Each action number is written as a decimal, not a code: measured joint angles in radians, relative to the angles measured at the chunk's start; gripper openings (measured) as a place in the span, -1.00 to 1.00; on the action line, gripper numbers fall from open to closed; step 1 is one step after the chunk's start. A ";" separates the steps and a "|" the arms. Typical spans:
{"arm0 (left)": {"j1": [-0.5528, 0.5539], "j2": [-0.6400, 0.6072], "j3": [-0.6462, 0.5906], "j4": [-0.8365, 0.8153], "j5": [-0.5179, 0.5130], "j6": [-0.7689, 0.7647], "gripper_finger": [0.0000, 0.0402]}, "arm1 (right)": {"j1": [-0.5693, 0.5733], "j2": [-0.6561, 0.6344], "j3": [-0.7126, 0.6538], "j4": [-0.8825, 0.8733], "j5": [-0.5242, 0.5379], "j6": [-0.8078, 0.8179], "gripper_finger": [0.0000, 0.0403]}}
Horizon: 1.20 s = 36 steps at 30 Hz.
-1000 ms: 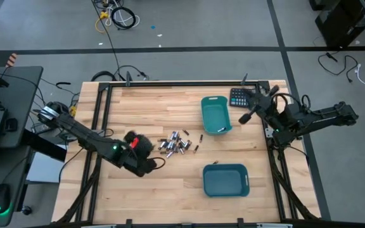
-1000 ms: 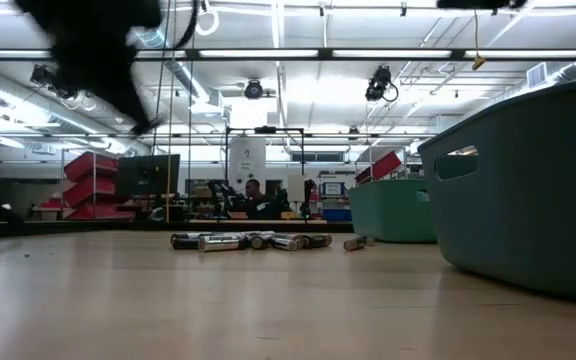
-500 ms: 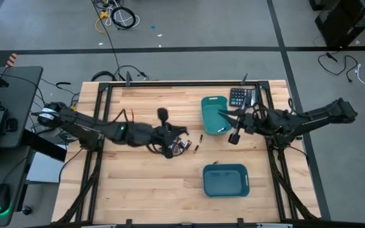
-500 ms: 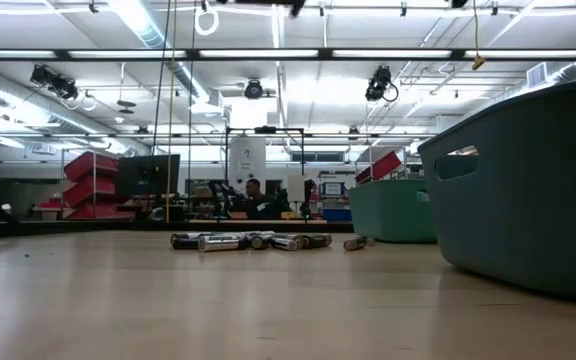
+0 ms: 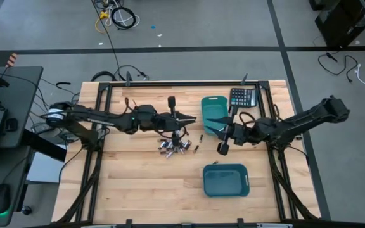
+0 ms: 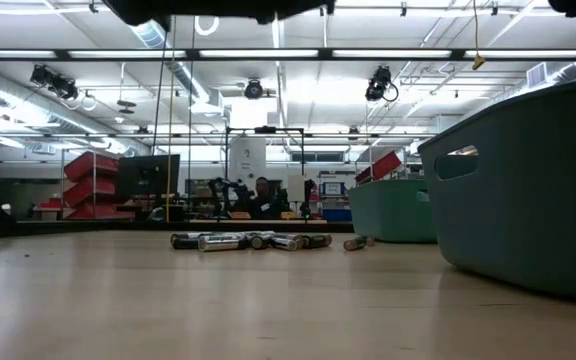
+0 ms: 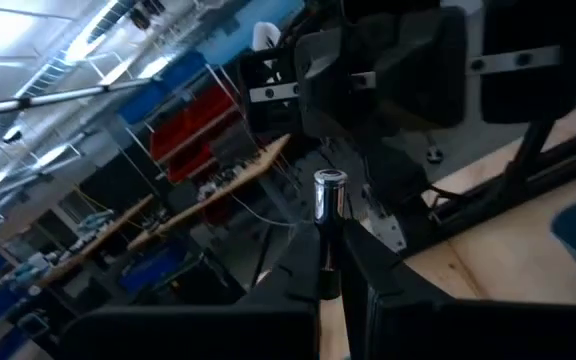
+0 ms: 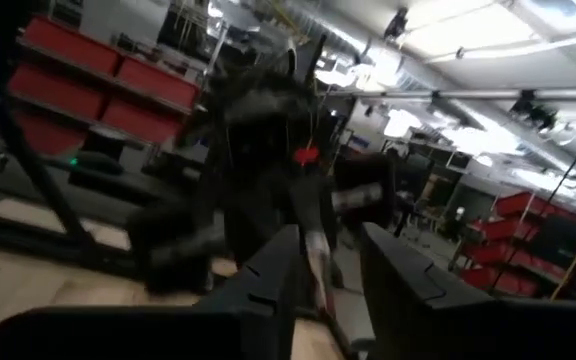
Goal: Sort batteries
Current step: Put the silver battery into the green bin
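The batteries (image 5: pixel 175 146) lie in a loose heap of silvery and dark cells on the table's middle, seen as a low row (image 6: pixel 253 241) in the low view. My left gripper (image 5: pixel 187 120) hangs above the table between the heap and the far teal bin (image 5: pixel 215 115), shut on one silvery battery (image 7: pixel 328 200). My right gripper (image 5: pixel 219 130) hovers over the far bin's near part, facing the left one, its fingers (image 8: pixel 273 275) a small gap apart and holding nothing. A lone cell (image 5: pixel 220 130) lies in the far bin. My left gripper pinches the silvery battery by its lower end (image 7: pixel 326 262) between the two fingers. The cell lies along the fingers, and its capped end (image 7: pixel 328 180) sticks out past the fingertips. It is lifted clear of the table.
A second teal bin (image 5: pixel 225 180) sits toward the near edge, filling the right of the low view (image 6: pixel 528 190). A black calculator (image 5: pixel 241 97) lies at the far right. Stray cells (image 5: pixel 198 140) lie right of the heap. Bare wood stretches to the left and near sides.
My left gripper has swung from the table's left over the heap, then up and toward the far bin. My right gripper has travelled from above the calculator toward the table's left and near side, ending over the far bin.
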 joint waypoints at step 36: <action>0.025 0.089 0.015 0.219 0.047 0.078 -0.95 | -0.065 0.087 0.000 0.121 -0.050 -0.068 -0.32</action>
